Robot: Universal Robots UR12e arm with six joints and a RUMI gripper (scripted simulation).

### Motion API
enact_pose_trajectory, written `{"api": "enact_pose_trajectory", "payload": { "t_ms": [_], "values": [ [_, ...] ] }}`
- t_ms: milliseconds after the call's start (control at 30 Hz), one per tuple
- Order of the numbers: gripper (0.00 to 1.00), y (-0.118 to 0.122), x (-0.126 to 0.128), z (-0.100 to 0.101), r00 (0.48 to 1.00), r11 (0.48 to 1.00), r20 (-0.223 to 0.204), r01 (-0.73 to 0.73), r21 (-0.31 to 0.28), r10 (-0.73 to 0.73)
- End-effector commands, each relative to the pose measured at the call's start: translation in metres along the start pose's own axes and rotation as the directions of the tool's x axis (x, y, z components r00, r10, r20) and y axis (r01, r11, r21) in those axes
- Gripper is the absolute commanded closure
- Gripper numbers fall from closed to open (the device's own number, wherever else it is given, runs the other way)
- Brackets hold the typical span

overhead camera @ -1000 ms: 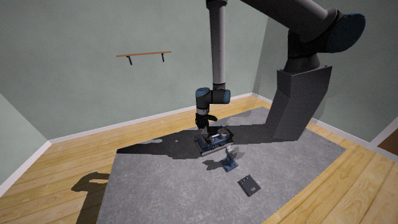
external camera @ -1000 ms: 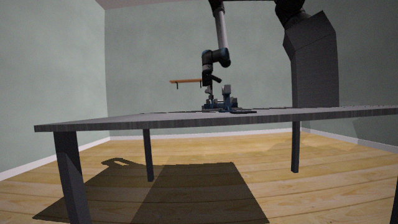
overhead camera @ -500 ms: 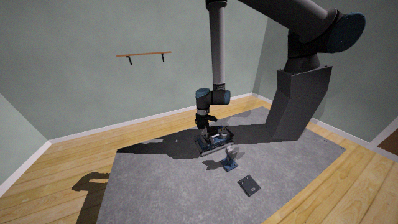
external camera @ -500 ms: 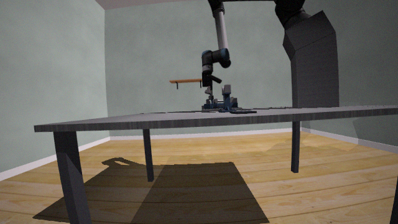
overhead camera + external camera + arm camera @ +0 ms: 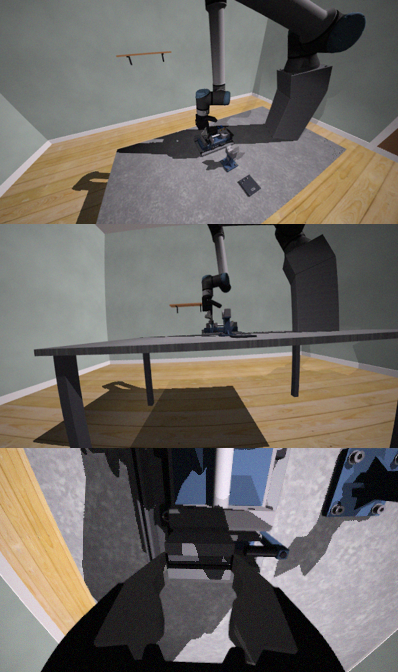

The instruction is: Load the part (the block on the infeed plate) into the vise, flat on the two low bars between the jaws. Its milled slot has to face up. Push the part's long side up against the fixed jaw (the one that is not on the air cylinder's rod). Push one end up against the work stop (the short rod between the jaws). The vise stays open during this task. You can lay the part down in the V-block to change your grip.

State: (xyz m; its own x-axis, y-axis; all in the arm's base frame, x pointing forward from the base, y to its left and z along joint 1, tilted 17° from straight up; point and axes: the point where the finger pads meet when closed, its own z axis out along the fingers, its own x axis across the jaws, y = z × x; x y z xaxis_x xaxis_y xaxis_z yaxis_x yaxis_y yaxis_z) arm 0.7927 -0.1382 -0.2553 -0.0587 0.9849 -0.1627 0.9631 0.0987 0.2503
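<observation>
My gripper [image 5: 204,133] [image 5: 210,319] [image 5: 199,554] points down over the left end of the vise [image 5: 214,144] [image 5: 248,490] and is shut on the part [image 5: 180,573]. The part shows in the wrist view as a grey and dark block between the fingertips, partly in shadow. A grey vise jaw [image 5: 245,520] stands just beyond it, at the end of the pale rod [image 5: 222,478]. Whether the part touches the bars, a jaw or the work stop cannot be told, nor which way its slot faces. The infeed plate [image 5: 249,186] shows no block on it.
The V-block stand [image 5: 229,165] [image 5: 227,323] with its blue foot [image 5: 345,505] is close beside the vise, on its near side in the top view. A short dark bar with a blue end [image 5: 282,553] sticks out beside the jaw. The arm's pedestal [image 5: 287,115] rises behind right.
</observation>
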Motion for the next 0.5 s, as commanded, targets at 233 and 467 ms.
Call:
{"api": "enact_pose_trajectory", "payload": {
  "t_ms": [233, 467],
  "values": [
    [1.00, 0.0007, -0.0002, 0.0037, 1.000, 1.000, 0.000, 0.000, -0.001, 0.000],
    [1.00, 0.0007, -0.0002, 0.0051, 1.000, 1.000, 0.000, 0.000, -0.001, 0.000]
  ]
}}
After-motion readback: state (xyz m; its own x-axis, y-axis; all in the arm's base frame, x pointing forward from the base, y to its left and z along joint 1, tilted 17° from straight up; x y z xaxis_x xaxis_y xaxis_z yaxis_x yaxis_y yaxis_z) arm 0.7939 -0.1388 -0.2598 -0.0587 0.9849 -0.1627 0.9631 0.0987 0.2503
